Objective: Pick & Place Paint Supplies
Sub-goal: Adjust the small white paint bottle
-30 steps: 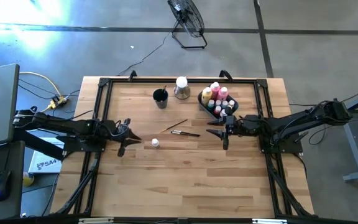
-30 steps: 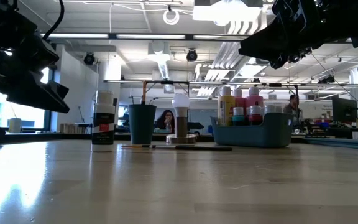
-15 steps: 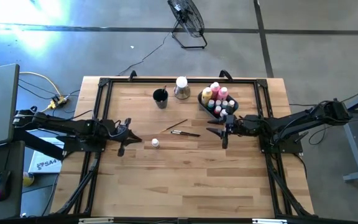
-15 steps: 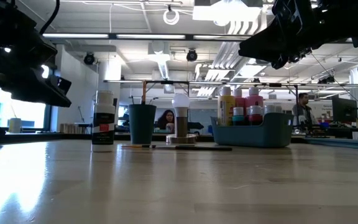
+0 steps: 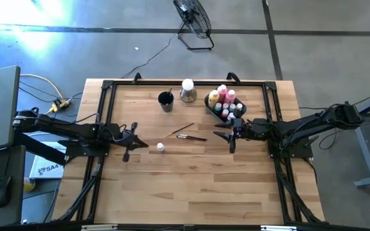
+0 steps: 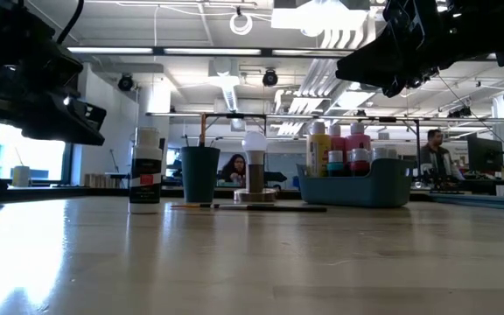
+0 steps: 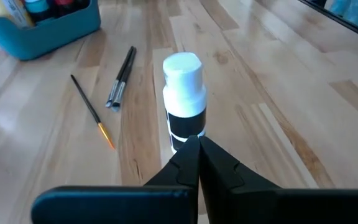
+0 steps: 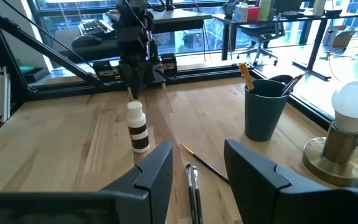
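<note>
A small white-capped pot (image 5: pixel 160 147) with a dark band stands upright on its base on the wooden table (image 5: pixel 191 186); it also shows in the left wrist view (image 7: pixel 184 99). My left gripper (image 5: pixel 145 145) is shut and empty, and its tips (image 7: pixel 197 142) hover just short of the pot on the pot's left. Thin brushes (image 5: pixel 188 133) lie flat on the table mid-way between the arms. My right gripper (image 8: pixel 197 163) is open and empty above the table, right of the brushes and near the bin (image 5: pixel 211 108), which holds pink, yellow and teal bottles (image 5: pixel 222 95).
A dark round cup (image 5: pixel 166 101) with a stick in it and a white-globed lamp-like object (image 5: pixel 187 90) stand at the far edge. The grey-blue bin sits at the far right (image 6: pixel 357 188). Bare wood stretches across the table's near half. People show in the room behind.
My left gripper has moved a little toward the table's right edge, closer to the white-capped pot, and has closed. The pot and brushes have kept still.
</note>
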`<action>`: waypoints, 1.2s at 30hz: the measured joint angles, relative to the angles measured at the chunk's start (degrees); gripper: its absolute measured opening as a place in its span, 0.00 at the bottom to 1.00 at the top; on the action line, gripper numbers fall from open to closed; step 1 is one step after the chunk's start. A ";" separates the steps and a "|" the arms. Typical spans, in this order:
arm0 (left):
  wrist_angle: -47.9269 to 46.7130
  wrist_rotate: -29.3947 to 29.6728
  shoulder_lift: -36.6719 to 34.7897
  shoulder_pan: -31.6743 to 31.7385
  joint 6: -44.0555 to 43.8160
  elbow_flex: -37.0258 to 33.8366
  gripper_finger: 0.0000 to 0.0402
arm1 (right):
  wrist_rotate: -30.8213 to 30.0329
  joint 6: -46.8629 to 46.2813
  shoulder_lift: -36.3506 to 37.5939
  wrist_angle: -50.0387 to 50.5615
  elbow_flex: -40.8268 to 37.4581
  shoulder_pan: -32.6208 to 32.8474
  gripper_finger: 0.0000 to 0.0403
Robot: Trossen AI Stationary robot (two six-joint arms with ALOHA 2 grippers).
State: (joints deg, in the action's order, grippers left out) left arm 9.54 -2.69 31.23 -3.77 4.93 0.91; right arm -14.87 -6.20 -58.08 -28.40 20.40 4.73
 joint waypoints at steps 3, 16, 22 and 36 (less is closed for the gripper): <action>2.47 -0.03 3.58 0.00 0.53 0.00 0.00 | 0.00 0.00 0.01 0.00 0.00 0.00 0.34; 15.94 -1.28 20.02 0.00 1.11 -0.02 0.00 | 0.02 -0.02 0.00 0.00 0.00 0.00 0.34; 22.03 -1.28 26.67 0.00 0.85 0.01 0.00 | 0.02 -0.02 0.00 0.00 0.00 0.00 0.34; 24.08 -0.30 35.85 0.00 -1.55 3.89 0.00 | 0.02 -0.02 0.00 -0.01 0.00 0.00 0.34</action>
State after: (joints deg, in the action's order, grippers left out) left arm 33.63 -3.00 67.07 -3.77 3.38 4.79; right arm -14.85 -6.22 -58.08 -28.42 20.40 4.73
